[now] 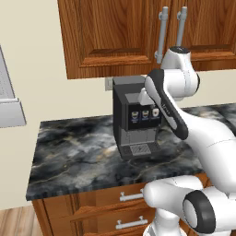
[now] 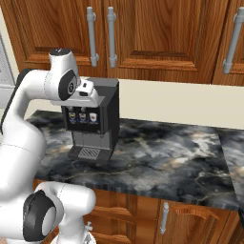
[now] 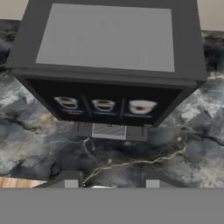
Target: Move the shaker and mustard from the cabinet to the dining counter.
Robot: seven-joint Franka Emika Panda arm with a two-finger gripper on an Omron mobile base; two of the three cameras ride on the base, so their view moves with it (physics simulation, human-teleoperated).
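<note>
The reddish-brown cabinet (image 1: 110,32) fills the top of both base views, its raised-panel doors closed, with long grey bar handles (image 2: 111,35) hanging side by side at the door edges; whatever stands on its shelf is hidden behind those doors, so the shaker and the mustard cannot be made out. Below it runs a pale wall and then the dark marbled stone counter (image 2: 167,157) with white and gold veins, set over wooden drawers (image 1: 110,207) with short metal pulls. The white arm (image 1: 203,133) rises from the base and bends over the counter, its upper links crossing in front of the cabinet's handles in the left base view. On the stone, against the wall, stands a black coffee machine (image 2: 97,124) with three cup pictures across its front panel and a grey drip tray at its foot; it sits directly beneath the hand. The gripper (image 3: 111,183) looks down on the machine's flat grey top, its two dark fingertips (image 3: 70,181) standing somewhat apart with nothing between them.
</note>
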